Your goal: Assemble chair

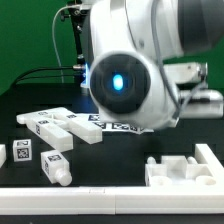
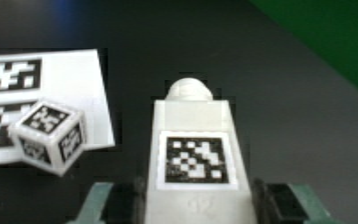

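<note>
Black tabletop (image 2: 309,90) runs under everything I can see. Nearest to me, my gripper (image 2: 190,203) straddles a white chair leg (image 2: 197,140) that it holds above the black, its tag facing up and its rounded end pointing away from me. One of my fingers (image 2: 105,202) stands along each long side, partway closed and pressed on the plastic. Just beside the leg, apart from it, sits a small tagged cube (image 2: 51,135) at the edge of a flat tagged panel (image 2: 34,70). In the exterior view my arm (image 1: 125,70) hides the grip. More chair parts lie loose on the exterior view's left: long pieces (image 1: 55,125), a small square piece (image 1: 20,153) and a short peg-like piece (image 1: 55,165). A notched white block (image 1: 185,170) sits well apart on the exterior view's right; what its notches hold I cannot tell. Farthest back hangs a green backdrop (image 1: 30,40).
</note>
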